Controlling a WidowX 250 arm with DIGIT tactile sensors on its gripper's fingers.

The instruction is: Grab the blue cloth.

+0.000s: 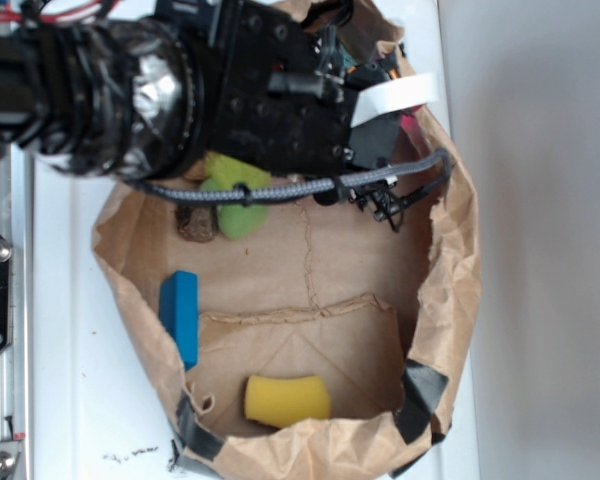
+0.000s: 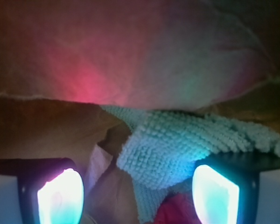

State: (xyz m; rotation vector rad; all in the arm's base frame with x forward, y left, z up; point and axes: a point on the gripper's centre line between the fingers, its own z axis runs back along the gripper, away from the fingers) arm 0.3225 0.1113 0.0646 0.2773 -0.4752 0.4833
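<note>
In the wrist view the blue cloth (image 2: 177, 149), a pale teal nubby towel, lies bunched against the brown paper wall. It spreads from the middle to the right edge. My gripper (image 2: 137, 196) is open, and its two glowing pads (image 2: 60, 196) stand wide apart with a fold of the cloth between them, nearer the right pad. A bit of the red cloth (image 2: 177, 210) shows under that fold. In the exterior view the gripper (image 1: 395, 105) sits at the bag's far right corner and the arm hides the blue cloth.
A brown paper bag (image 1: 450, 280) walls in the work area. Inside lie a bright blue block (image 1: 180, 315), a yellow sponge (image 1: 287, 400) and a green object (image 1: 238, 200) beside a small brown thing (image 1: 193, 222). A braided cable (image 1: 280, 190) hangs under the arm.
</note>
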